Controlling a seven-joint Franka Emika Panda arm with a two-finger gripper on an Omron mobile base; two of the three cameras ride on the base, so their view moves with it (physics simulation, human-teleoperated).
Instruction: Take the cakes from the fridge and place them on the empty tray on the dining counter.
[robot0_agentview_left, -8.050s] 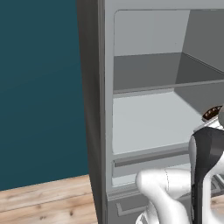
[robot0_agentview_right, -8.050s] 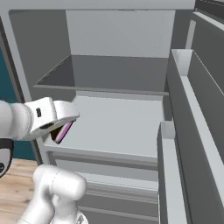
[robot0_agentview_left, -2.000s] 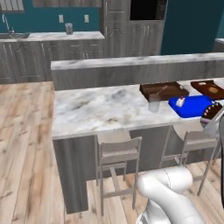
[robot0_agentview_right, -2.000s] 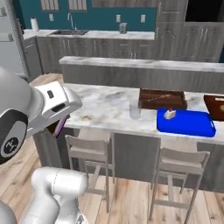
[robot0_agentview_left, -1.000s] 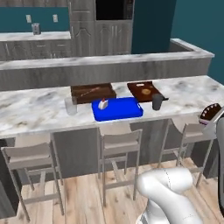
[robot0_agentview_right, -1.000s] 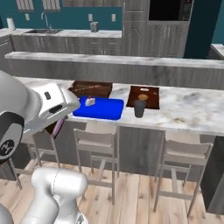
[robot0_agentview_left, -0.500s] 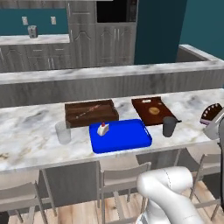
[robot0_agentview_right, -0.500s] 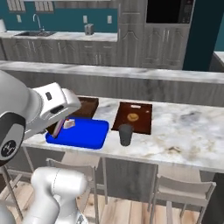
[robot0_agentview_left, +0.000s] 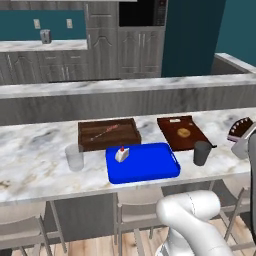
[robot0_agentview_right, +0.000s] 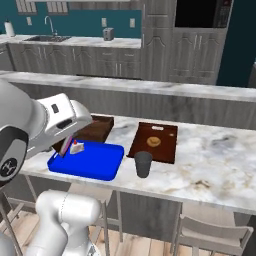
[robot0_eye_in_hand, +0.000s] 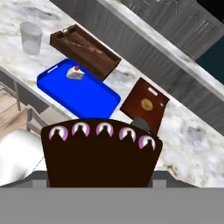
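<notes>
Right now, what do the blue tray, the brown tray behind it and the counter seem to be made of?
The blue tray looks like plastic: one bright, even colour, smooth, with a rounded rim. The brown tray looks like dark wood, matte, though its grain is hard to make out. The counter has a white-and-grey veined pattern like polished marble; it could also be an imitation of stone.

Kitchen, sink (robot0_agentview_right: 50, 36), cabinets (robot0_agentview_right: 125, 62), marble counter (robot0_agentview_right: 215, 165)
</notes>
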